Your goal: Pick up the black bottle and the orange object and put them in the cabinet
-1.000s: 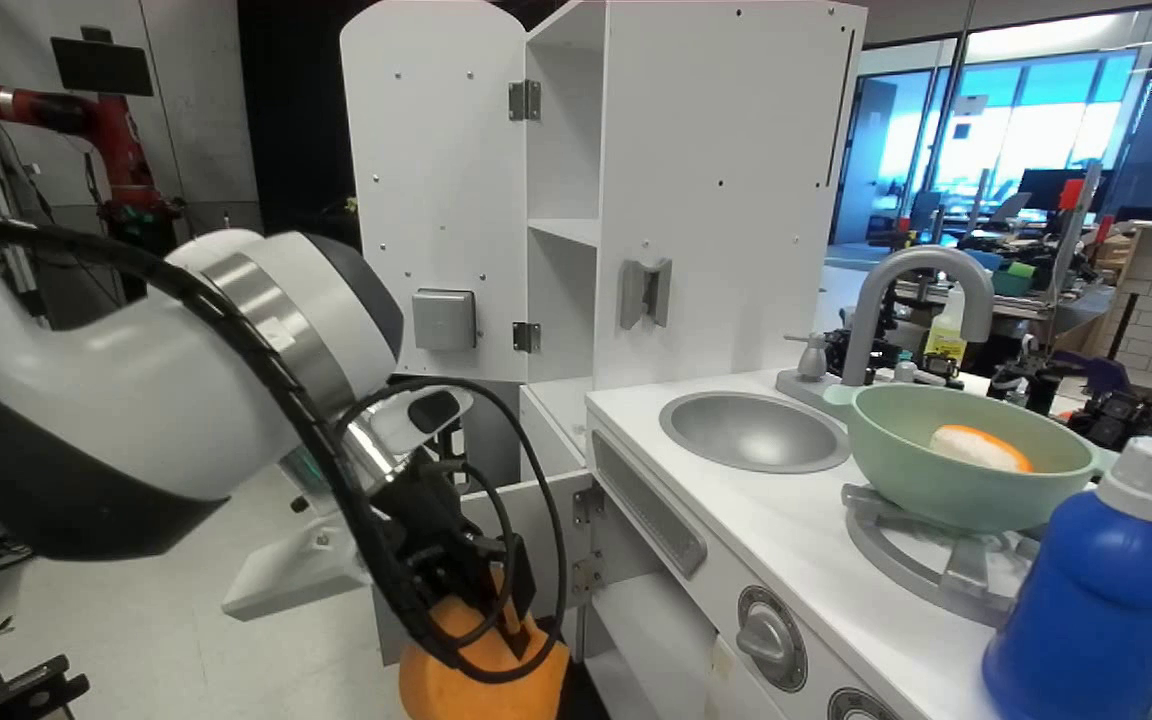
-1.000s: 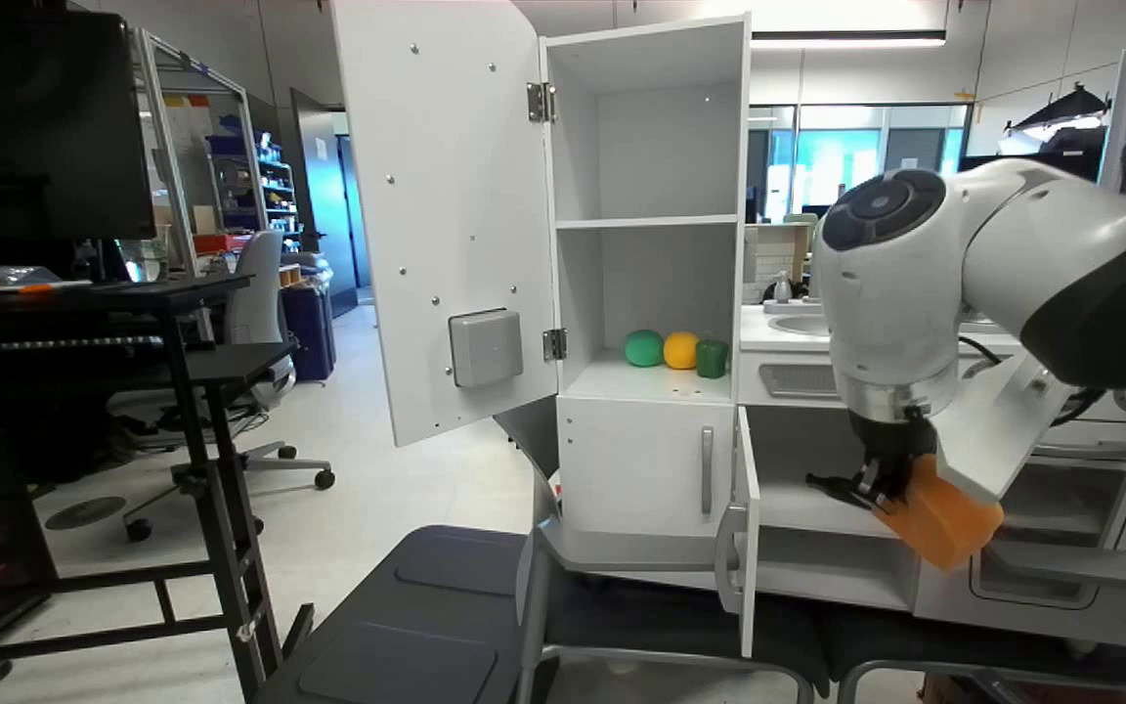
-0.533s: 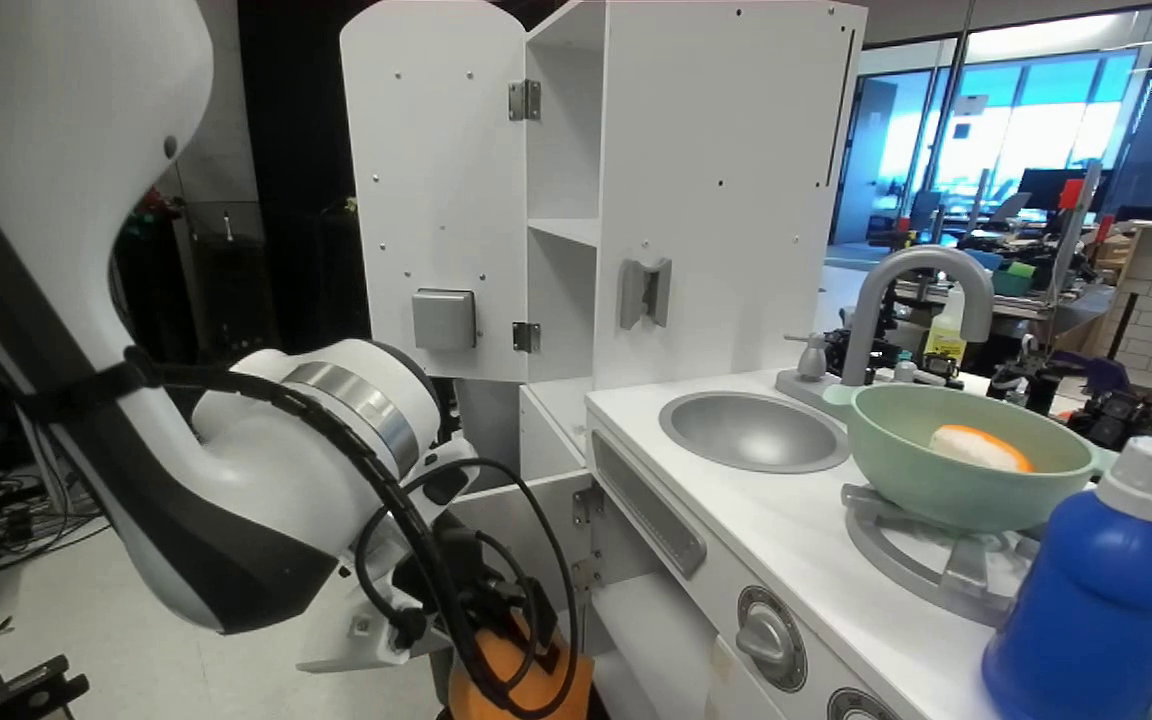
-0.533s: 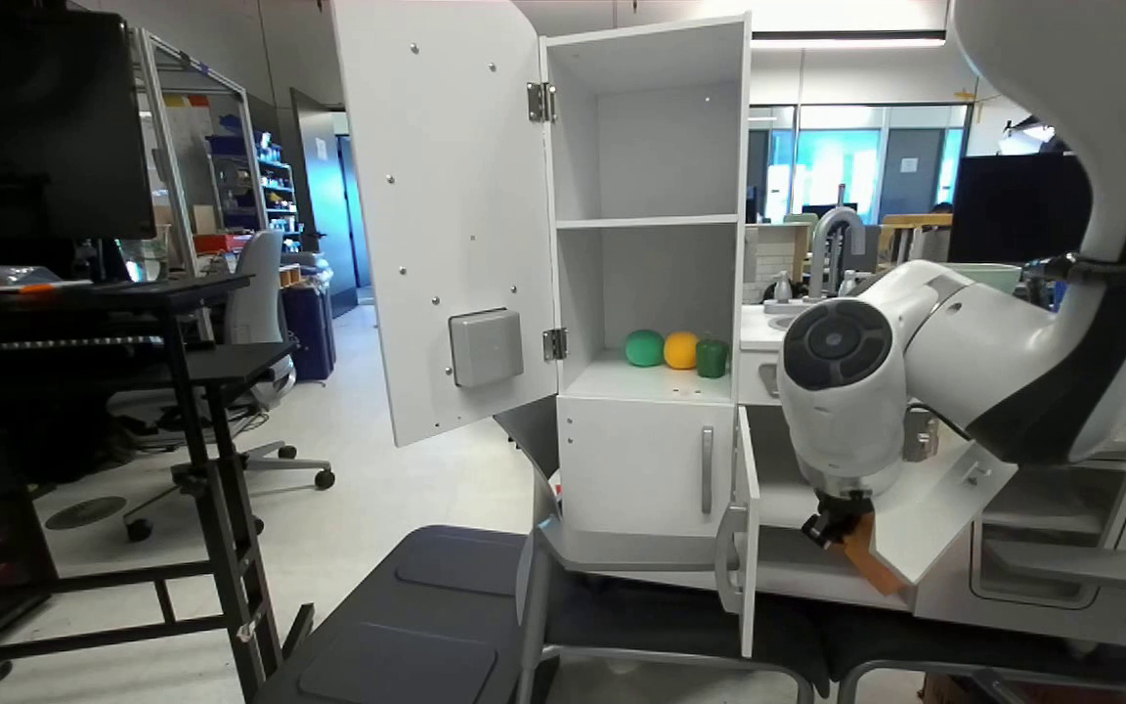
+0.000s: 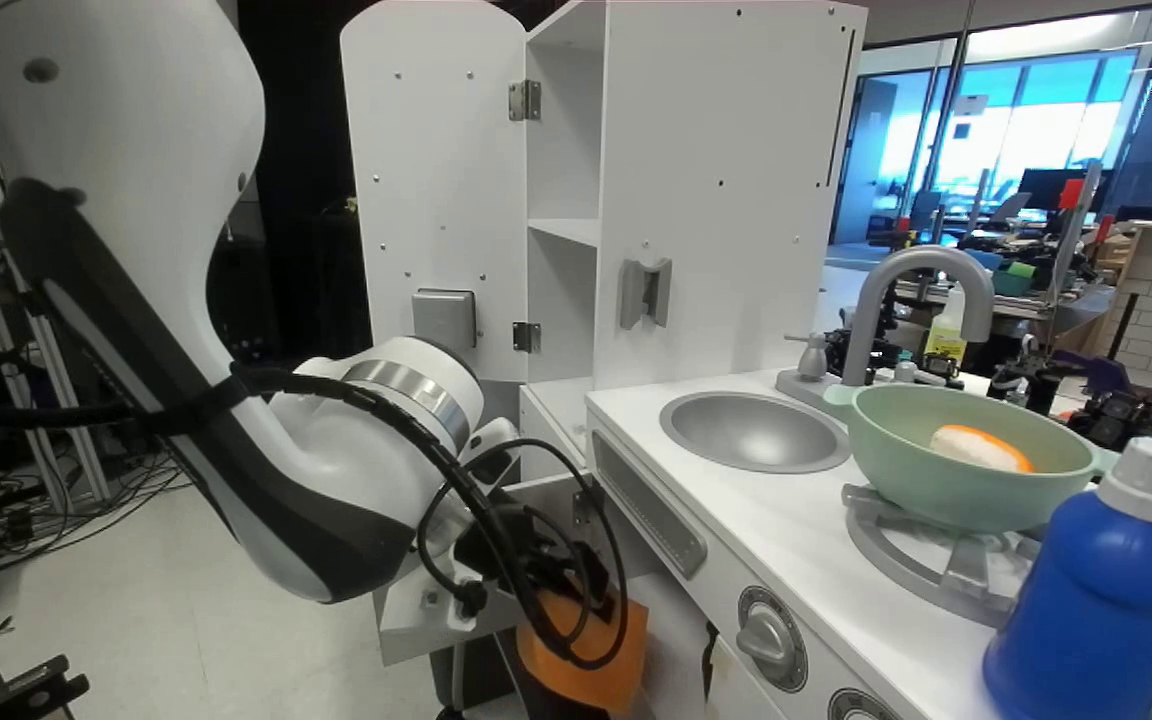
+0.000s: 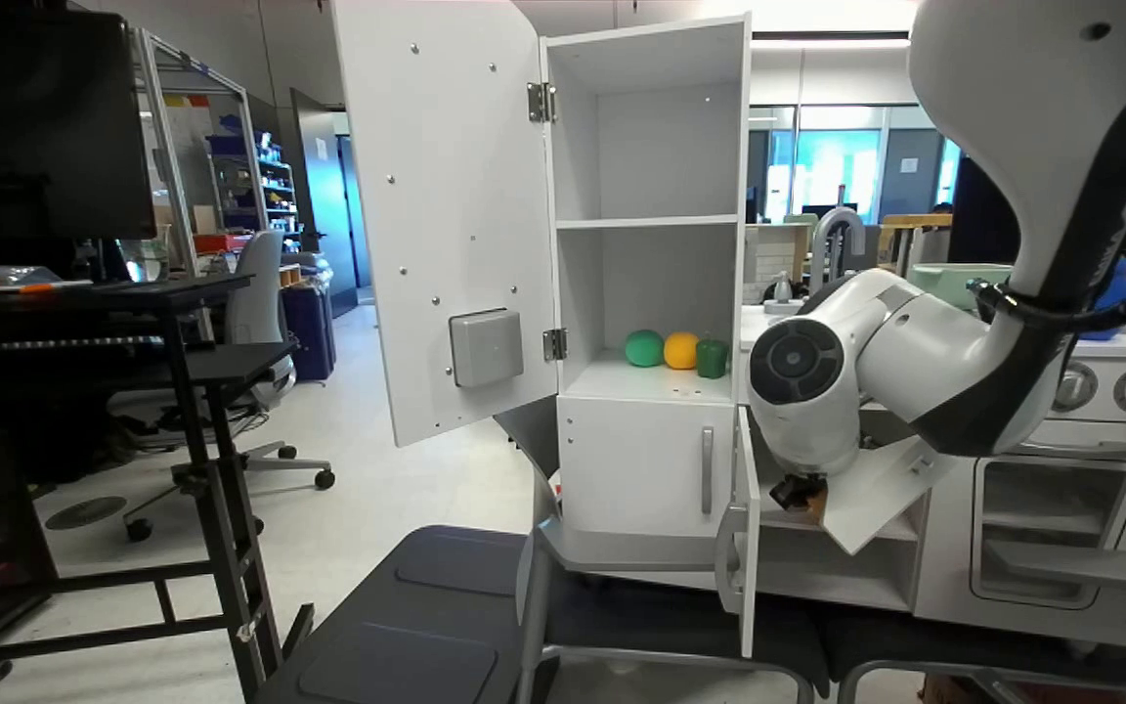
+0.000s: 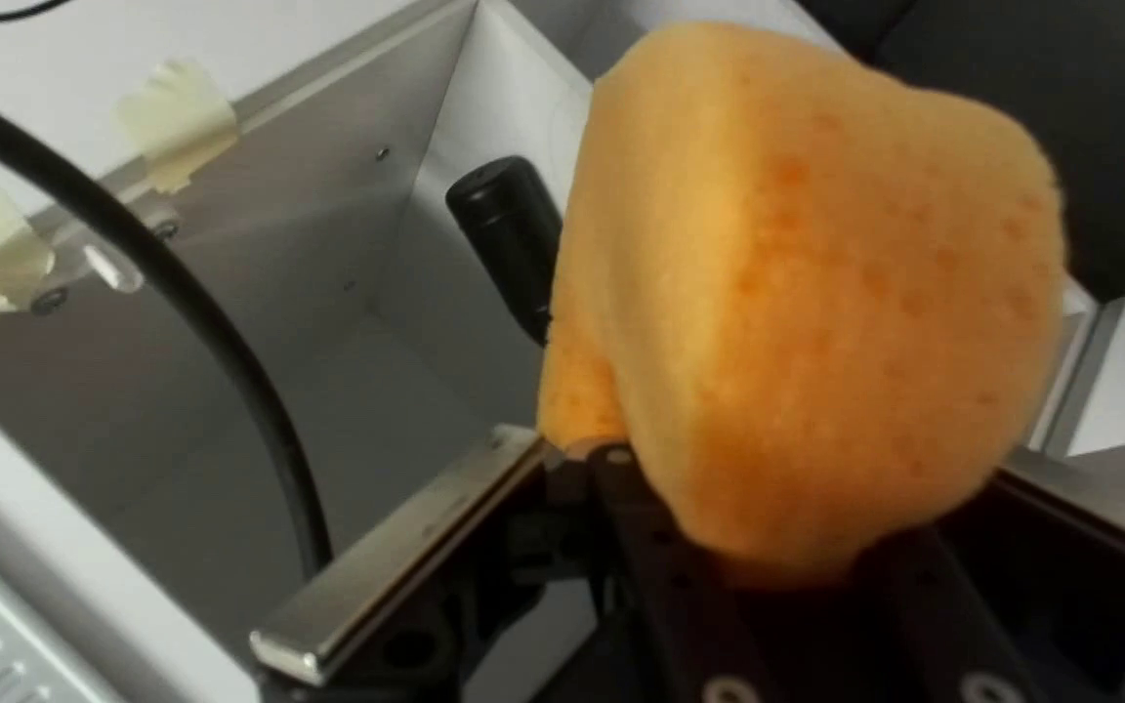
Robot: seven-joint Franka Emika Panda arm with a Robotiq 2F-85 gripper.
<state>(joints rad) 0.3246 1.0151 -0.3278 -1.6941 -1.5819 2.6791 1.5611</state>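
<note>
1. Step in hand, as I judge it: putting the orange sponge away; the bottle looks already inside the cabinet.
2. Next move, likely: carry the orange sponge inward beneath the front edge of the worktop, clear of the bottle, set it down, let go.
3. The pincer pinches the orange sponge, which juts past its fingertips, below the front edge near the sink corner; whether it's past the cabinet's mouth, I can't tell.
</note>
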